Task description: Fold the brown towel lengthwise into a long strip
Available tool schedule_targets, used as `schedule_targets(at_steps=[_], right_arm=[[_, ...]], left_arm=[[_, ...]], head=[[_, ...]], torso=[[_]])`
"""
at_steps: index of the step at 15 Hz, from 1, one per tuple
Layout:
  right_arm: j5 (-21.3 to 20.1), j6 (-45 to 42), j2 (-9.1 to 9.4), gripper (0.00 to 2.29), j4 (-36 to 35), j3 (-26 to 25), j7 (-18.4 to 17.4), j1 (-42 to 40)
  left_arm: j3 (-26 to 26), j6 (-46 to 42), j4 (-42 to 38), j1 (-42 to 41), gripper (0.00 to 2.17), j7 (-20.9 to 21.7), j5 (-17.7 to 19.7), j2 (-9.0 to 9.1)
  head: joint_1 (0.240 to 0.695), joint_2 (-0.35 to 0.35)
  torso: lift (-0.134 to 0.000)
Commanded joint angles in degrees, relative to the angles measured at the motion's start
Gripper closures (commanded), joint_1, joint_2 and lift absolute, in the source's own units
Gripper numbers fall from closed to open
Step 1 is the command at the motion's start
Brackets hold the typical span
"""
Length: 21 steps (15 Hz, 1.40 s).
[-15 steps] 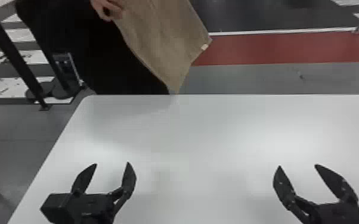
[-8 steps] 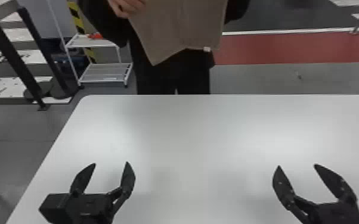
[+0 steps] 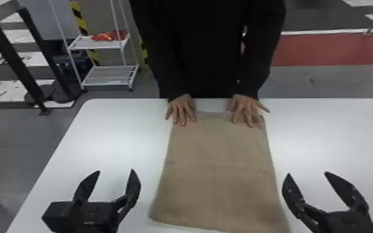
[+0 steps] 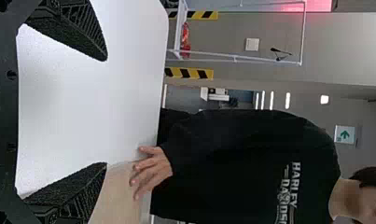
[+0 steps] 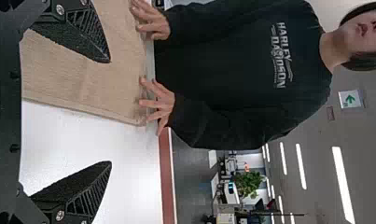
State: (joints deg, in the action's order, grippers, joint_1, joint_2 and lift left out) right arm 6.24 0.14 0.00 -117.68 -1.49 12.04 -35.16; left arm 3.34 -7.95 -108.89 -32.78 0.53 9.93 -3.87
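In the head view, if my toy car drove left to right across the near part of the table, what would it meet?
Left gripper → brown towel → right gripper.

Head view: bright light on table point(image 3: 111, 148), soft pale glare either side of towel point(image 3: 220, 186); floor point(image 3: 9, 133) dimmer. Faint, soft-edged shading beside towel. Black top point(image 3: 207, 46) very dark, folds barely readable. Right wrist view: ceiling lights point(image 5: 343, 184) glaring white, overhead source. Left wrist view: smaller lights burnt to white, pink-red glow point(image 4: 311, 5) at view's edge, table strongly lit.
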Motion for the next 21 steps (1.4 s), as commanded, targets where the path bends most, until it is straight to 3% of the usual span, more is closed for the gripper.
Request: schedule_targets(at_steps=[1, 16, 21], right_arm=[[0.0, 0.0, 0.05, 0.11, 0.25, 0.0, 0.0, 0.09], [-0.53, 1.93, 0.05, 0.11, -0.01, 0.08, 0.0, 1.23], [-1.49, 10.2, 0.05, 0.11, 2.54, 0.61, 0.18, 9.05]], left_arm=[[0.0, 0.0, 0.17, 0.08, 0.07, 0.0, 0.0, 0.0], [-0.17, 0.18, -0.1, 0.17, 0.08, 0.0, -0.26, -0.09], [0.0, 0.35, 0.34, 0.43, 0.08, 0.44, -0.26, -0.09]], head=[[0.695, 0.107], [0.695, 0.104], [0.695, 0.107]], torso=[[-0.116], [-0.116], [-0.116]])
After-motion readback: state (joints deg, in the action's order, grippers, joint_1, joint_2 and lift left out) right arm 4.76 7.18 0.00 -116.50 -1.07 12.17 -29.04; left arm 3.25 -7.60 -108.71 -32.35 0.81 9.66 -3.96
